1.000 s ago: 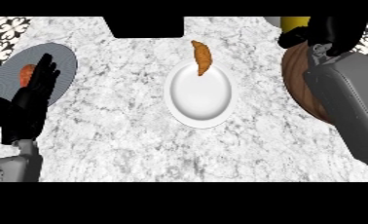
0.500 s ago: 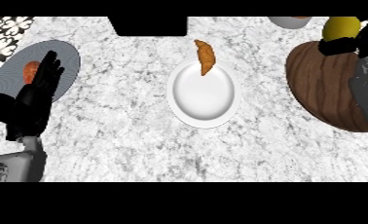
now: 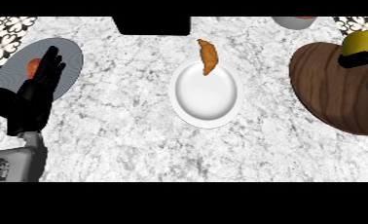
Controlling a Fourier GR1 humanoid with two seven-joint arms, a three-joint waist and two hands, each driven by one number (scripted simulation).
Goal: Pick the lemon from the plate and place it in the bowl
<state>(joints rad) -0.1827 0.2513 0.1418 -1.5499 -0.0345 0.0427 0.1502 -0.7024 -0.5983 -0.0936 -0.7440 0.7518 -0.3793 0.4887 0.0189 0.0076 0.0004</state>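
Counter [image 3: 129, 130] is grey-white marble, veined, filling the whole view. A patterned black-and-white strip shows at the far left corner [image 3: 16, 35] and at the far right corner. A black rectangular block [image 3: 152, 25] sits at the far edge, middle. A grey dish [image 3: 291, 22] is cut off at the far edge toward the right corner.

White plate [image 3: 206, 96] sits mid-counter, with a brown elongated pastry [image 3: 208, 56] lying across its far rim, half on the counter.

Grey plate [image 3: 68, 57] sits at the left edge, with an orange-red item [image 3: 34, 65] on it, mostly hidden by the left hand [image 3: 36, 91]. That hand is over the plate with fingers straight and released, resting, holding nothing.

Dark wooden bowl [image 3: 327, 89] sits at the right edge, partly cut off by the frame.

Lemon [image 3: 355, 43] is yellow, rounded and smooth, only partly visible at the right edge, above the bowl's far rim. Right hand [image 3: 354, 60] shows as a black sliver just below the lemon, touching it. Cannot tell whether its fingers are clenched around the lemon or not; too little in frame.
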